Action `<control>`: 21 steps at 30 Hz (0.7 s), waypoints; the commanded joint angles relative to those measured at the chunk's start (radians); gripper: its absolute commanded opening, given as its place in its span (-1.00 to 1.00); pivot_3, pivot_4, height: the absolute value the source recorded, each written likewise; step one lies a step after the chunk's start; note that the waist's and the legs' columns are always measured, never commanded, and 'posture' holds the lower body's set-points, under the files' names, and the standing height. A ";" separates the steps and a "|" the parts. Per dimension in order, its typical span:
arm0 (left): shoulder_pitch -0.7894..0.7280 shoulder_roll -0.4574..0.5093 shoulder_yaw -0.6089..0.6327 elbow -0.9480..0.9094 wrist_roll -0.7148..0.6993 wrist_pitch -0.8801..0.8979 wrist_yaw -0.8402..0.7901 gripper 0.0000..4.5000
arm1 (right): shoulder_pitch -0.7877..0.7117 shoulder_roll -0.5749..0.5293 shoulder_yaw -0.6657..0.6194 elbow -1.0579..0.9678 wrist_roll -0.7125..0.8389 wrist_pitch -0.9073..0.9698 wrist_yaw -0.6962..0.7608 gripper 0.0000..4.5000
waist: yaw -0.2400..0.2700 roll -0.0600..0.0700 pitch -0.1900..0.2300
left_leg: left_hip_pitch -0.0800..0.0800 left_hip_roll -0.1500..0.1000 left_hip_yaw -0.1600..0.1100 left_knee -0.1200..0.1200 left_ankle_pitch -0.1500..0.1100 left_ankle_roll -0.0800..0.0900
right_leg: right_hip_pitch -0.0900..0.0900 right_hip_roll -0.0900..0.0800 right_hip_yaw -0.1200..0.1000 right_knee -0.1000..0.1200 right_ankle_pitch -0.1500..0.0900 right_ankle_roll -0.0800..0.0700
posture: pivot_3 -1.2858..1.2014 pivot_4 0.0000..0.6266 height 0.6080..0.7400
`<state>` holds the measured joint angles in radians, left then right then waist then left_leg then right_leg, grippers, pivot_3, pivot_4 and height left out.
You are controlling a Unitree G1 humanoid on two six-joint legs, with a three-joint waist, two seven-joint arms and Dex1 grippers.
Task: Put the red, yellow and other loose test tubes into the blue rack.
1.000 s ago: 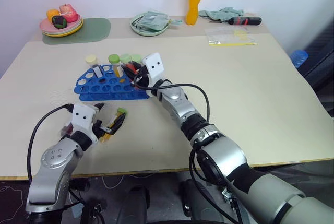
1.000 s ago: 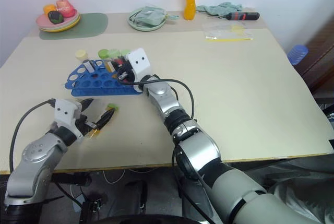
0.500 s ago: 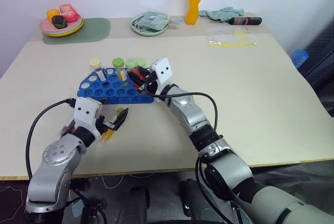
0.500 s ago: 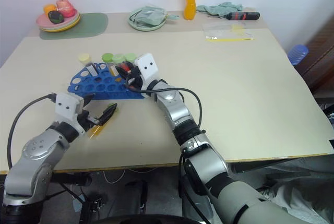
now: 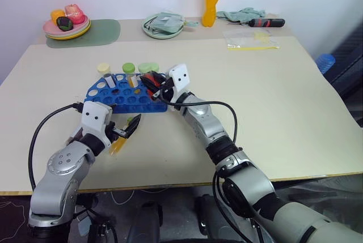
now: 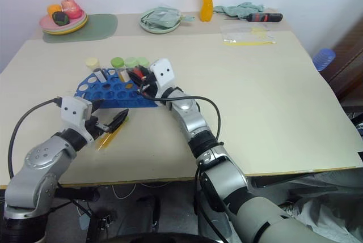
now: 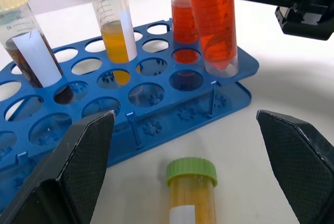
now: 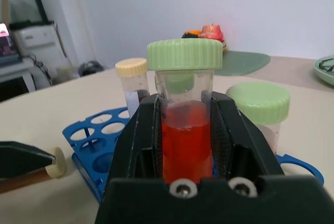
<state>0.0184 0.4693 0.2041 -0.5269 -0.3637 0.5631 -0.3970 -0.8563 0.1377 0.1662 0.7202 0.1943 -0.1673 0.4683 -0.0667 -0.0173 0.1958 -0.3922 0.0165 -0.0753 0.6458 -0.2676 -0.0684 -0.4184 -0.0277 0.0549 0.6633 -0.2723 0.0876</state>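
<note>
Right claw (image 8: 185, 130) clamped on red tube (image 8: 183, 104), upright over blue rack (image 5: 122, 98). Left claw (image 7: 182, 145) spread wide around yellow tube (image 7: 192, 192) lying on table (image 5: 272, 96) beside rack.

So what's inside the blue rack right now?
The blue rack holds a brown tube, a yellow tube and a red tube. The right gripper holds another red tube at a corner hole; its tip is hidden.
</note>
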 commanded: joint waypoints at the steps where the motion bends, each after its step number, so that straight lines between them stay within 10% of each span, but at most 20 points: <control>1: 0.006 0.013 0.019 -0.038 -0.008 -0.014 -0.009 1.00 | 0.054 0.102 -0.023 0.013 0.027 -0.082 0.015 -0.66 | 0.000 0.000 0.000 | 0.000 0.000 0.000 0.000 0.000 0.000 | 0.000 0.000 0.000 0.000 0.000 0.000 | 0.03 -0.52 1.00; 17: 0.044 0.028 0.038 -0.016 -0.007 -0.046 -0.045 1.00 | 0.134 0.089 0.019 0.091 -0.001 -0.275 0.082 -0.66 | -0.001 0.000 0.000 | 0.000 0.000 0.000 0.000 0.000 0.000 | 0.000 0.000 0.000 0.000 0.000 0.000 | 0.03 -0.52 1.00; 21: 0.048 0.029 0.042 -0.008 -0.008 -0.049 -0.046 1.00 | 0.127 0.083 0.020 0.026 0.006 -0.270 0.095 0.21 | -0.001 0.000 0.000 | 0.000 0.000 0.000 0.000 0.000 0.000 | 0.000 0.000 0.000 0.000 0.000 0.000 | 0.03 -0.52 1.00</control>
<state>0.0658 0.4899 0.2197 -0.5163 -0.3670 0.5336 -0.4420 -0.7465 0.1318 0.1895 0.8074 0.1832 -0.4232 0.5571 -0.0681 -0.0173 0.1958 -0.3917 0.0167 -0.0752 0.6458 -0.2676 -0.0685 -0.4182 -0.0275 0.0551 0.6634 -0.2723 0.0876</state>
